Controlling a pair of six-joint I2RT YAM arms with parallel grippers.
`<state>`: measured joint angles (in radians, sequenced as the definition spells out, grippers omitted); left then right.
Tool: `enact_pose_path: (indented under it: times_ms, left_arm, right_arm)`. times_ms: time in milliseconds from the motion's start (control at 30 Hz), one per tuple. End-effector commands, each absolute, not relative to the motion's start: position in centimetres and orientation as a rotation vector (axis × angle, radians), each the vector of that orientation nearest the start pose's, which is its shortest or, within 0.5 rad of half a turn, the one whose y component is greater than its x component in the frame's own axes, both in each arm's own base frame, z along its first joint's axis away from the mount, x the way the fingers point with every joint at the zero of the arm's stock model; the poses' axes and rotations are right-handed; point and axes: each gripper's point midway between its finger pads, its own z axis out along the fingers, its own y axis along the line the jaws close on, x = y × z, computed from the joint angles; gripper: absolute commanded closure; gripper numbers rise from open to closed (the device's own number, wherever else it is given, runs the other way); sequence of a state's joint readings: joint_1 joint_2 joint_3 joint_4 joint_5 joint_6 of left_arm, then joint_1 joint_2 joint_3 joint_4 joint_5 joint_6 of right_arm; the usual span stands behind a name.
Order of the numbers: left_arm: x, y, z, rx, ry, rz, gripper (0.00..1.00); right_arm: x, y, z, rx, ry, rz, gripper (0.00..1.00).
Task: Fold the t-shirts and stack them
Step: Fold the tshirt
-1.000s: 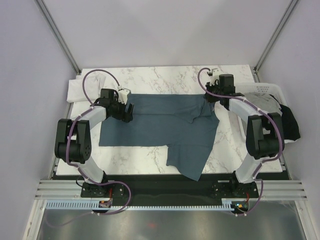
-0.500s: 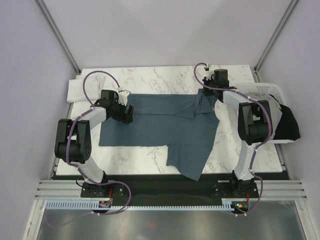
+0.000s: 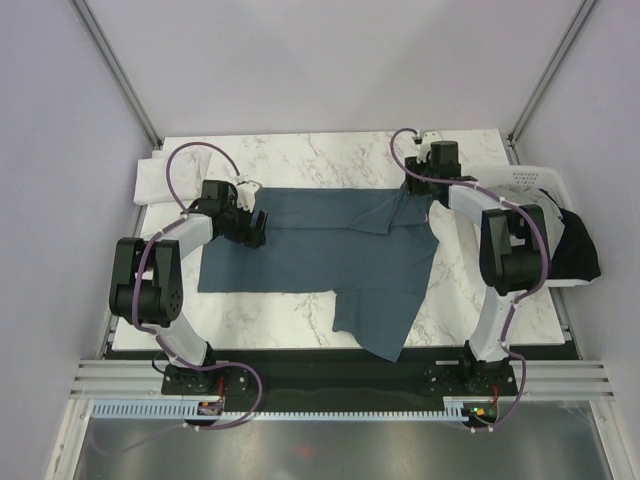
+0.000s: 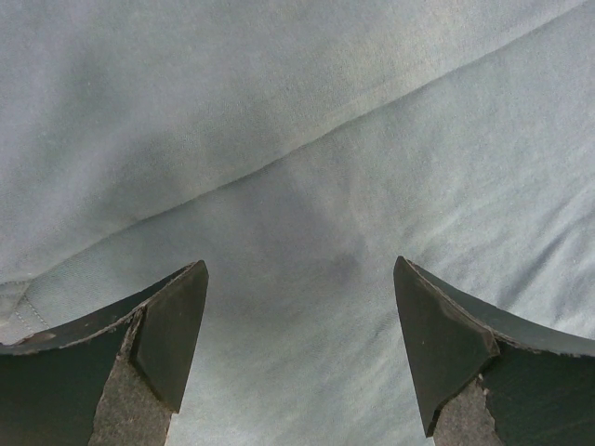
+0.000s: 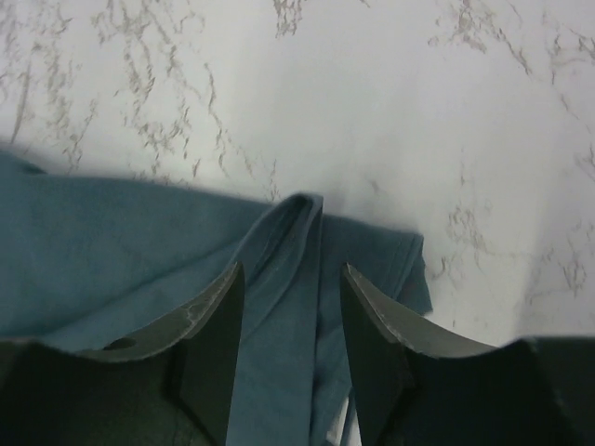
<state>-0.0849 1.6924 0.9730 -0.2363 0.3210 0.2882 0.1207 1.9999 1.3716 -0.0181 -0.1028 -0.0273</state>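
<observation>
Now | left gripper (image 4: 298, 264): spread wide over slate-blue t-shirt (image 3: 310, 255) | right gripper (image 5: 291, 268): parted, its fold beyond the fingertips

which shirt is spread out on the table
The dark slate-blue t-shirt; the white shirt sits bunched at the left edge, the black shirt at the basket.

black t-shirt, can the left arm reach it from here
Probably not: the black t-shirt lies past the right arm at the far right edge, while the left gripper sits far left.
</observation>
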Motion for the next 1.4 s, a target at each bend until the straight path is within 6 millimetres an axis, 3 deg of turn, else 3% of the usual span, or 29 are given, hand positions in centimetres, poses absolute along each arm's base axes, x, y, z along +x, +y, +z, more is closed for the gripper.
enact_pose_path:
  times_ms: [0,33,100,200,500,667,1367]
  left_arm:
    - [37.9,-8.2,4.3,0.567,2.394,-0.360,0.12]
    - [38.0,-8.2,4.7,0.566,2.384,-0.356,0.12]
    - [38.0,-8.1,4.7,0.567,2.384,-0.349,0.12]
    - [38.1,-8.1,4.6,0.568,2.382,-0.352,0.12]
    - [38.1,-8.2,4.9,0.568,2.375,-0.359,0.12]
    - [38.2,-8.2,5.0,0.566,2.374,-0.356,0.12]
    - [38.1,-8.0,3.8,0.564,2.403,-0.353,0.13]
  right_arm:
    - [50.9,8.8,13.0,-0.260,2.112,0.213,0.48]
    - [49.8,9.5,13.9,-0.252,2.112,0.275,0.48]
    - [47.1,11.7,12.6,-0.274,2.186,0.448,0.51]
    - [45.1,13.0,11.1,-0.243,2.246,0.577,0.58]
    - [44.3,13.6,7.9,-0.225,2.340,0.638,0.64]
    - [42.7,14.2,6.9,-0.255,2.367,0.673,0.67]
    - [40.5,16.6,4.5,-0.353,2.414,0.734,0.64]
